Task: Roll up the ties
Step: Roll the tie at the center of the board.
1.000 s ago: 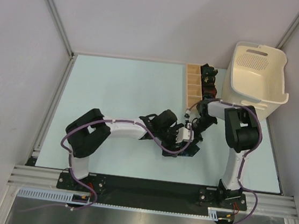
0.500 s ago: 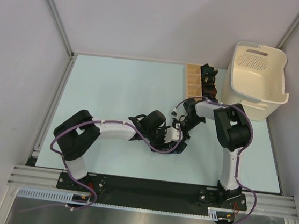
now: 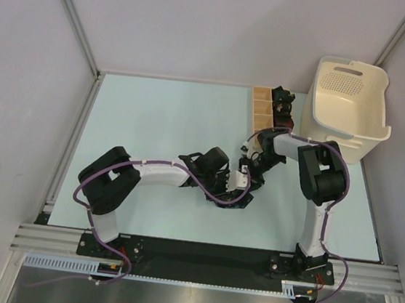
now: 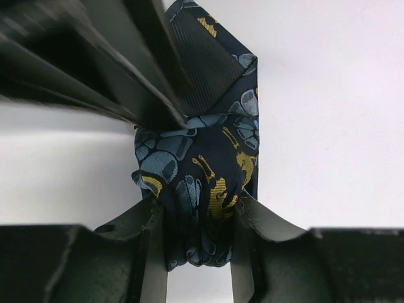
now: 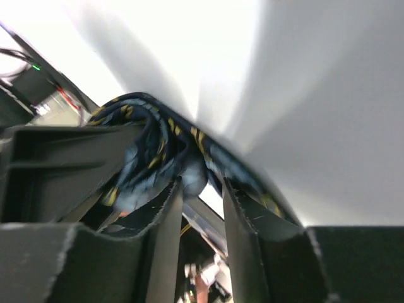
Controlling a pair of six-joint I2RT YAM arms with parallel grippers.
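Note:
In the left wrist view a navy tie with blue and yellow flowers is rolled into a coil, its pointed end lying flat on the table beyond. My left gripper is shut on this coil, a finger pressing each side. From above, the tie is a dark lump under the left gripper, with the right gripper just behind it. The right gripper stands open, its jaws apart, and a fold of the tie sits just past their tips. Its dark fingers cross the top left of the left wrist view.
A tan wooden divided box lies at the back right, with small dark coils beside it. A cream plastic basket stands against the right wall. Metal frame rails border the pale table.
My left gripper has closed onto the rolled tie. My right gripper, shut a second ago, has opened its jaws. Both grippers shifted a little to the left.

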